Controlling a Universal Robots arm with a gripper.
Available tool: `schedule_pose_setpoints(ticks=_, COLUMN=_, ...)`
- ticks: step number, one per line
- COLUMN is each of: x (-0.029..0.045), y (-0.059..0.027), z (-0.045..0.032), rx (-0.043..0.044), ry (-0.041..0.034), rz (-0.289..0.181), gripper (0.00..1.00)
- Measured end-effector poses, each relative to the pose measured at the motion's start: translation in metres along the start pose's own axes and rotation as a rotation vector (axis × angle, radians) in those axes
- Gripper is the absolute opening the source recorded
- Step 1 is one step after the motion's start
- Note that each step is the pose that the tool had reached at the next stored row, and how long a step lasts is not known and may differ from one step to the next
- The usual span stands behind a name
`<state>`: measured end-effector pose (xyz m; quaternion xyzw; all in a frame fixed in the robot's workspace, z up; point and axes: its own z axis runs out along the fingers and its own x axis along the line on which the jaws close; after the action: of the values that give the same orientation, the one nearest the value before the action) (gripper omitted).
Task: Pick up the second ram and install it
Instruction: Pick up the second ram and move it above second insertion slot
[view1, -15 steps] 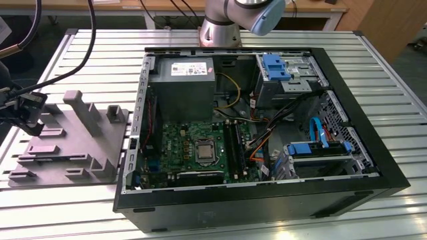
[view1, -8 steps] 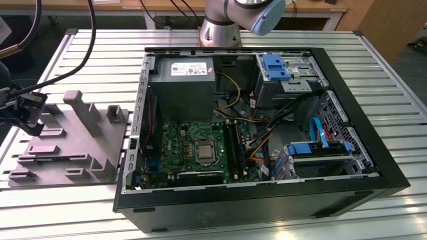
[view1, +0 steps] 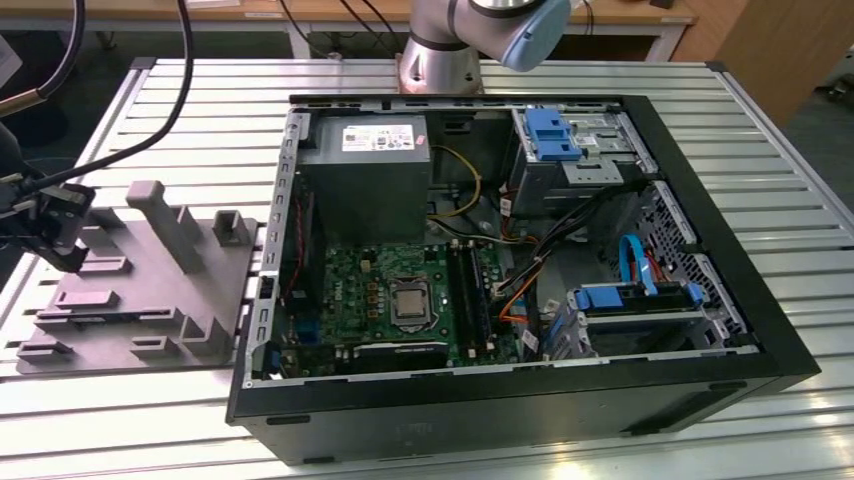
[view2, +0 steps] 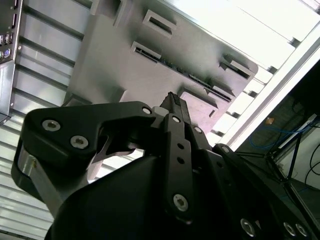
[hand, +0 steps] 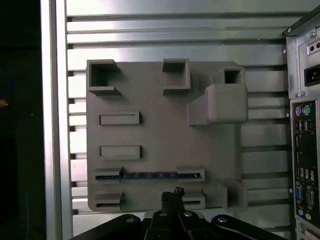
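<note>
End effector near second ram, half-hidden in grey holder.

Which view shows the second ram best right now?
The first wrist view: the second ram lies full-length, seen from above, in a slot of the grey fixture. The second wrist view shows it obliquely; in the exterior view it is too small to tell.
</note>
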<state>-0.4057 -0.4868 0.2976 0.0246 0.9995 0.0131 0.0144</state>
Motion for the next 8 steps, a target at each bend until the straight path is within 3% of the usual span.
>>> schedule_pose_setpoints(ticks=8, x=0.0001, y=-0.0001, z=0.0011, rx=-0.0035, ry=0.0035, rz=-0.128, gripper=0.1)
